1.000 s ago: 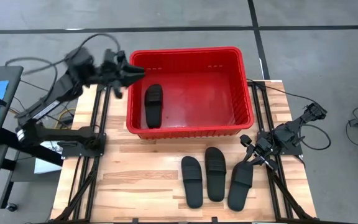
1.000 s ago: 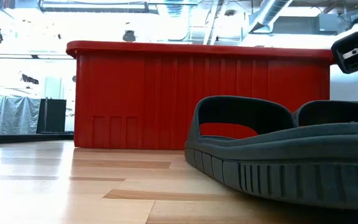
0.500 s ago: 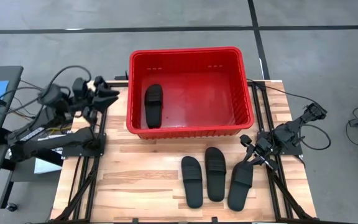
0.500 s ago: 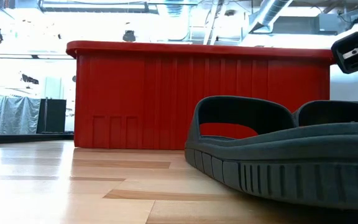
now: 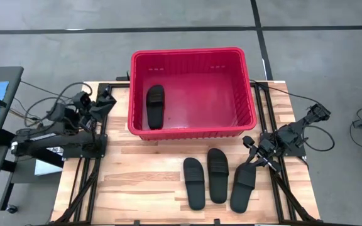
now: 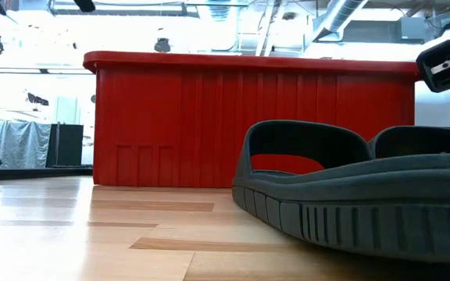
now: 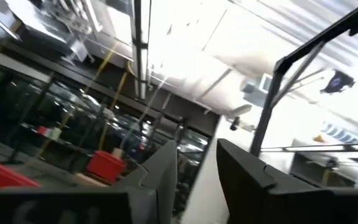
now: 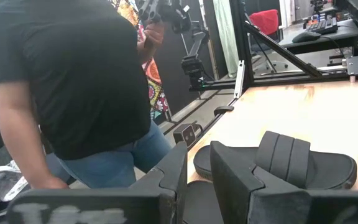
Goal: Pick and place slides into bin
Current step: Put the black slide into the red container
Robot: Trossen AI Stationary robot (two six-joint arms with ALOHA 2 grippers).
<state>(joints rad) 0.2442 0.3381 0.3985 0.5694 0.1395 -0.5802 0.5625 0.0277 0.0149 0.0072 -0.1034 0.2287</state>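
The red bin (image 5: 231, 94) stands at the table's far middle, with one black slide (image 5: 155, 107) lying flat on its floor at the left. Three more black slides (image 5: 194, 182), (image 5: 217, 174), (image 5: 244, 186) lie sole down on the table in front of the bin. The nearest slide fills the right foreground of the low view (image 6: 350, 195). My left gripper (image 5: 105, 100) is drawn back at the table's left edge, clear of the bin, its fingers (image 7: 166, 168) a small gap apart and empty. My right gripper (image 5: 251, 157) hovers slightly open and empty at the far end of the rightmost slide.
A person in a black shirt and jeans (image 8: 73, 93) stands beside the table. Black frame rails run along the table's left (image 5: 96, 163) and right (image 5: 281, 188) sides. Bare wood lies at the table's near left (image 5: 131, 188).
My left arm has drawn back from the bin's left rim toward the table's left edge and has come down, folding low over the left frame. The slide in the bin and the three on the table lie as before.
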